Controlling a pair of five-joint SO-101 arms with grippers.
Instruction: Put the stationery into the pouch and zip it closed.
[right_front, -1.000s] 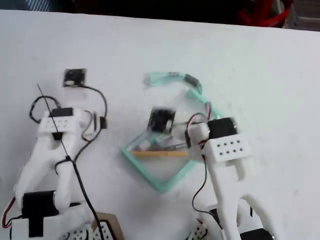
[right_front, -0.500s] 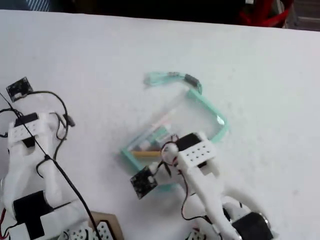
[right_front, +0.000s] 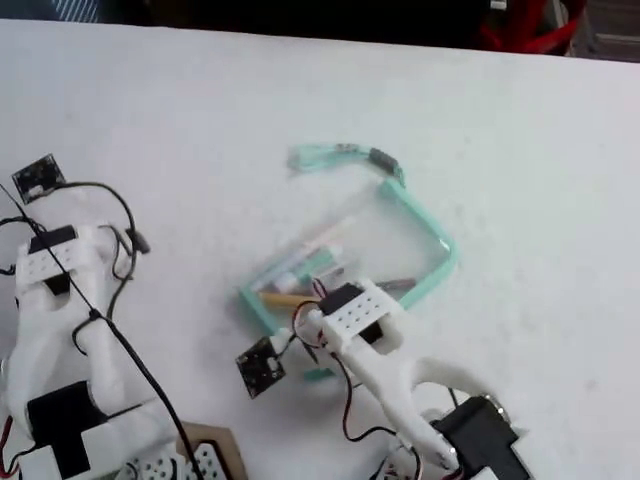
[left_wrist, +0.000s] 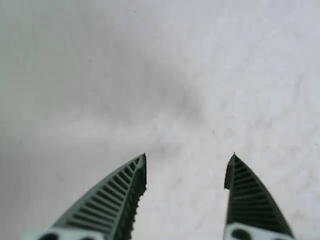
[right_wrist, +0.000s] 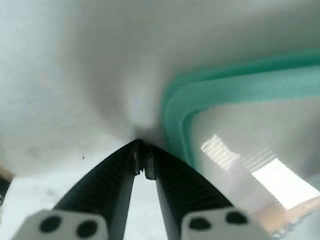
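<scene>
A clear pouch with a teal edge lies mid-table, its teal strap trailing toward the far side. Inside it are a yellow pencil, a pen and small white and green pieces. My right arm hangs over the pouch's near edge. In the right wrist view my right gripper is shut, tips together on the table just beside the pouch's teal corner. My left arm stands far left, away from the pouch. Its gripper is open over bare table.
A brown block sits at the near edge between the arm bases. Loose black cables loop around the left arm. The table's far edge meets a dark background with a red object. Open white table lies to the right and far side.
My right arm has swung from the pouch's right side to its near edge. The left arm moved left a second ago and has since kept still. The pouch shifted slightly.
</scene>
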